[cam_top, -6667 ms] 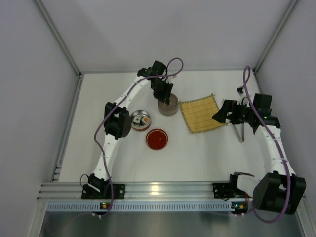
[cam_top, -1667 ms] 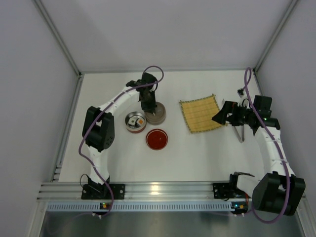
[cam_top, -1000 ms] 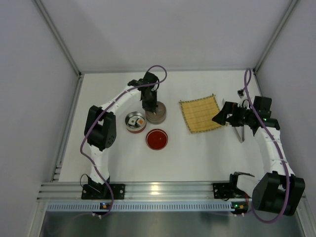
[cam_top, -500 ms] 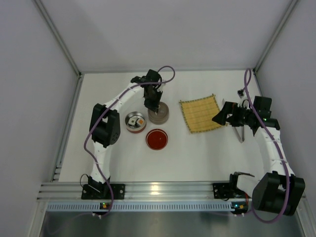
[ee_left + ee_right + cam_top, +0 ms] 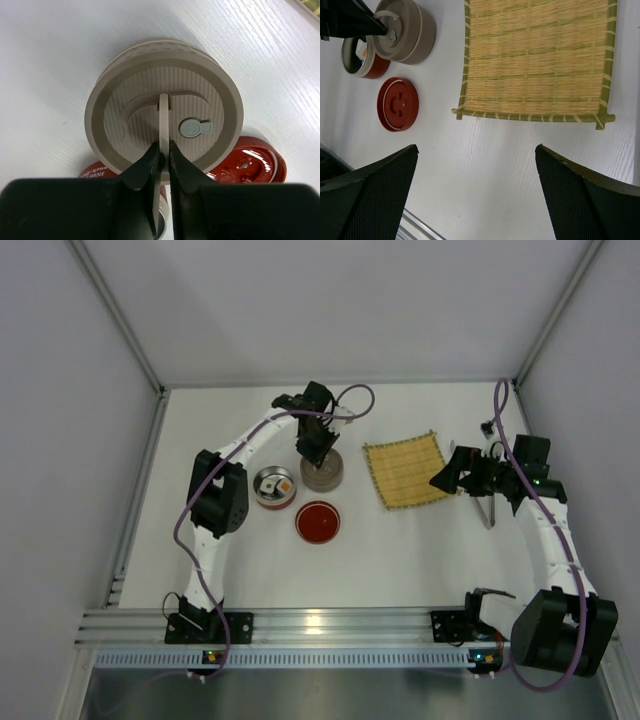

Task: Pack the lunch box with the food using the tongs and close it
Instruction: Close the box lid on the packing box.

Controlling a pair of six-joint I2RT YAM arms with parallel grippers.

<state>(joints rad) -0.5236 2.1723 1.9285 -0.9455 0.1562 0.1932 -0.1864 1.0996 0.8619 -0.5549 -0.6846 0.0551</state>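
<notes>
My left gripper (image 5: 164,148) is shut on the thin upright handle (image 5: 164,117) of a beige ribbed lid (image 5: 210,102). That lid sits on a beige round container (image 5: 322,476), with my left gripper (image 5: 316,450) right above it. To its left stands the lunch box's red-sided bowl (image 5: 262,496) with sushi food (image 5: 281,482) inside; the bowl (image 5: 356,60) also appears in the right wrist view. Its red lid (image 5: 318,522) lies flat in front. The tongs (image 5: 487,510) lie on the table by my right gripper (image 5: 447,473). My right gripper (image 5: 476,150) is open and empty.
A yellow bamboo mat (image 5: 405,471) lies between the two arms, with no food visible on it; the mat (image 5: 535,60) fills the top of the right wrist view. Grey walls enclose the white table (image 5: 400,560) on three sides.
My left wrist has swung to the left above the beige container, which shifted slightly left with it. The right arm has not moved.
</notes>
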